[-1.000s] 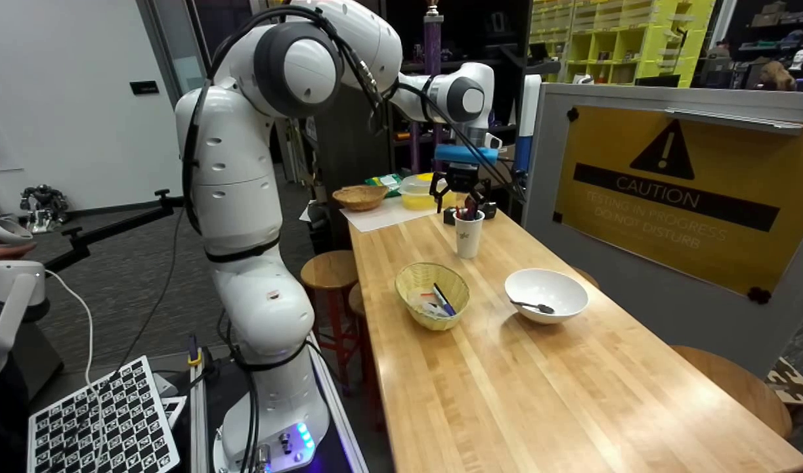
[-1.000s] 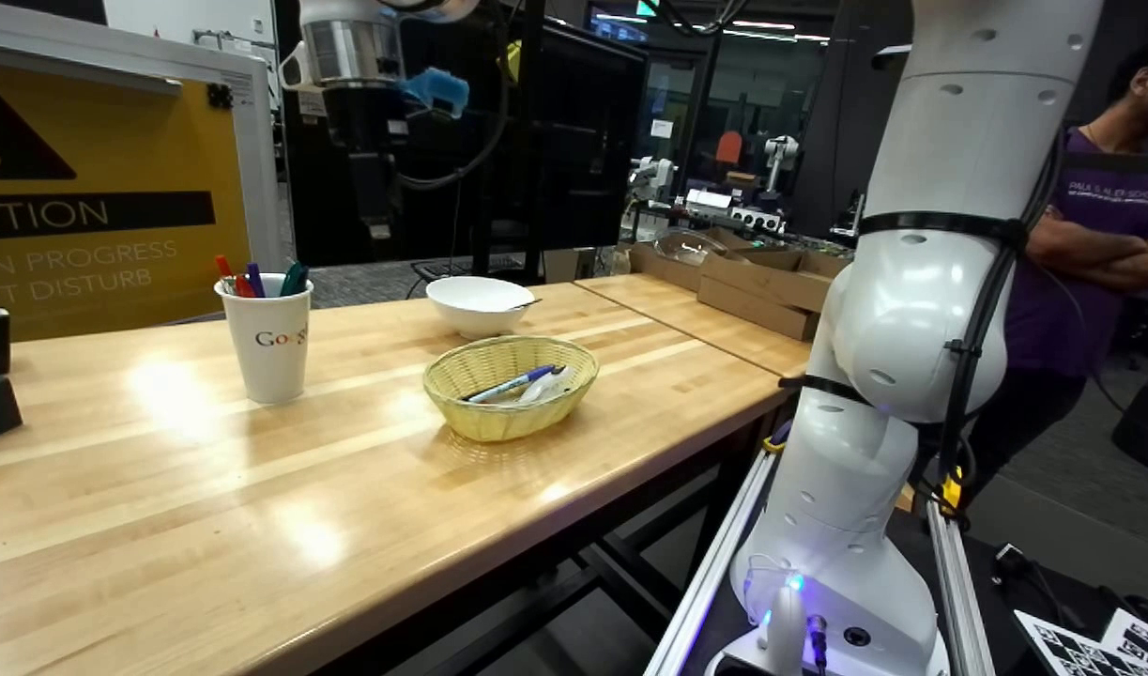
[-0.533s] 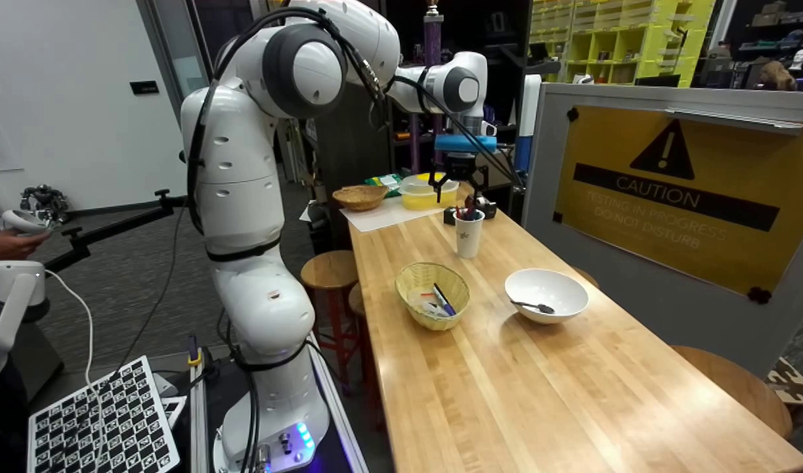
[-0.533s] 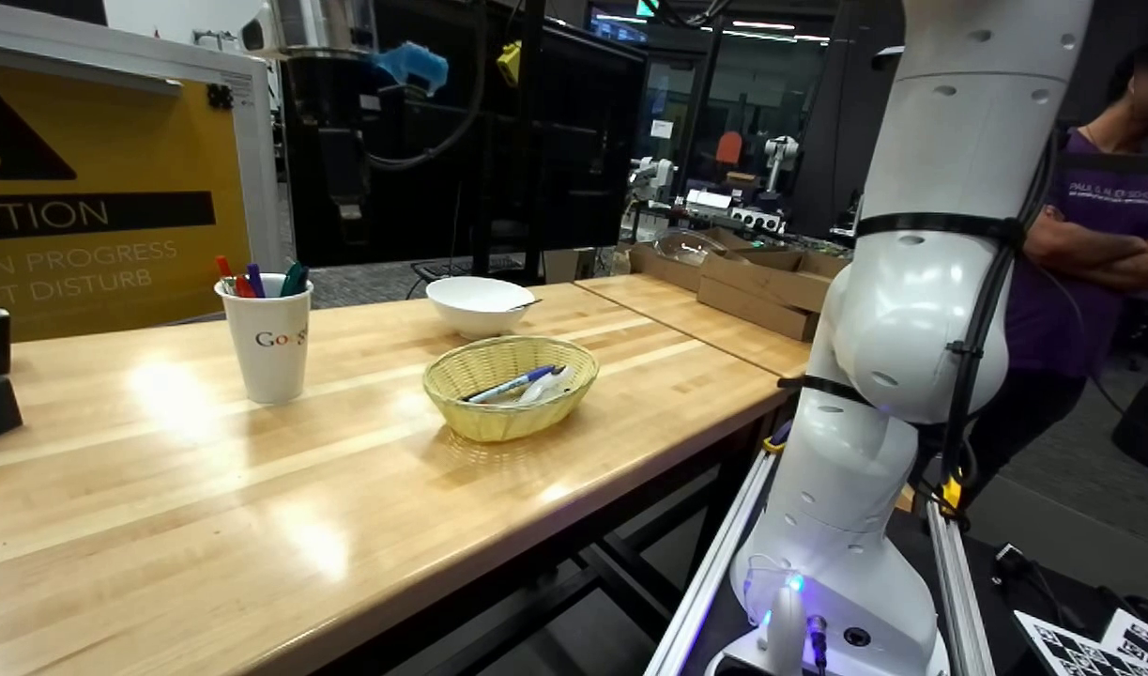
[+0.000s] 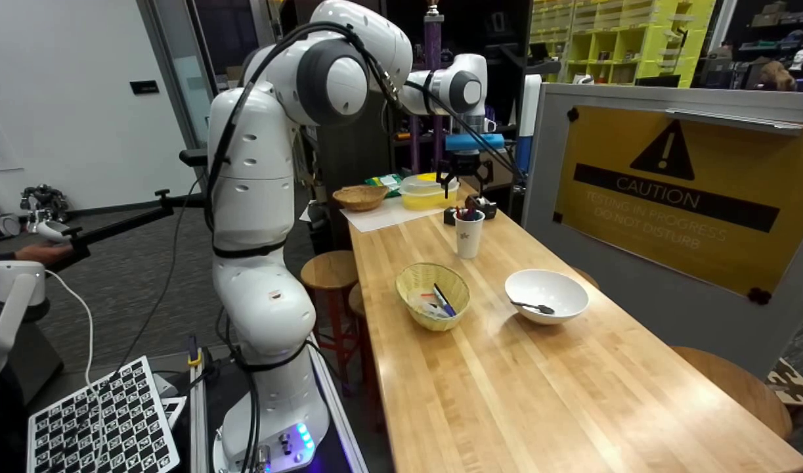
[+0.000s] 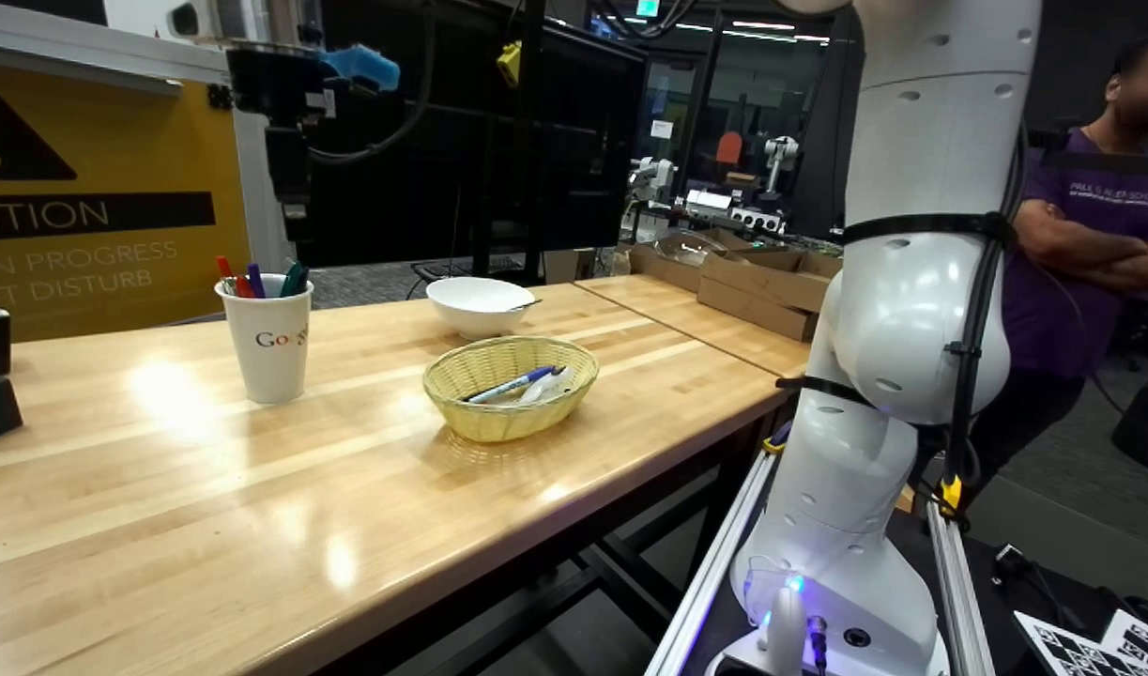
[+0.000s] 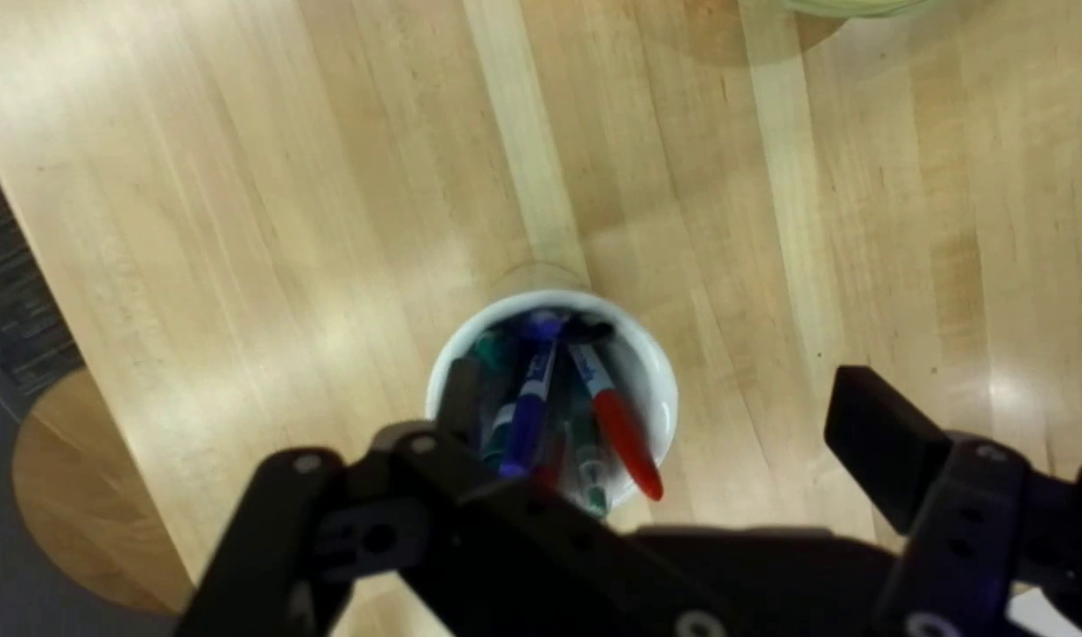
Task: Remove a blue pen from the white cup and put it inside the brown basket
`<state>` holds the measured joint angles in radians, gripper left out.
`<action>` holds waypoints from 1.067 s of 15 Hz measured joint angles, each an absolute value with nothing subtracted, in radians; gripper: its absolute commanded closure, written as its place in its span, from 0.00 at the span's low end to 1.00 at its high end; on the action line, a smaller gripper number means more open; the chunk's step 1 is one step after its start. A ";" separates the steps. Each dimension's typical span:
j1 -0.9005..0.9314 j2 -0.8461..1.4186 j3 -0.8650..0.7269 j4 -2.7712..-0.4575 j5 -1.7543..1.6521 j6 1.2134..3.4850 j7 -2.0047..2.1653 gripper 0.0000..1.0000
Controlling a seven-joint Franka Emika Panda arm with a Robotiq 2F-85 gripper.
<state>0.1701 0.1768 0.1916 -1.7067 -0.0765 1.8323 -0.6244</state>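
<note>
Jaws spread above white cup [image 6: 269,366]; red marker [image 7: 623,432] just beside blue pen [image 7: 530,410]: risk of double or wrong grasp

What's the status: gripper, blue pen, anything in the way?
Gripper open, nothing held, hanging above white cup. Blue pen inside cup, ungrasped. Red marker close by in same cup, may crowd the grasp.
</note>
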 measured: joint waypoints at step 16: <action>0.169 0.315 0.213 -1.593 -0.077 1.895 -0.701 0.00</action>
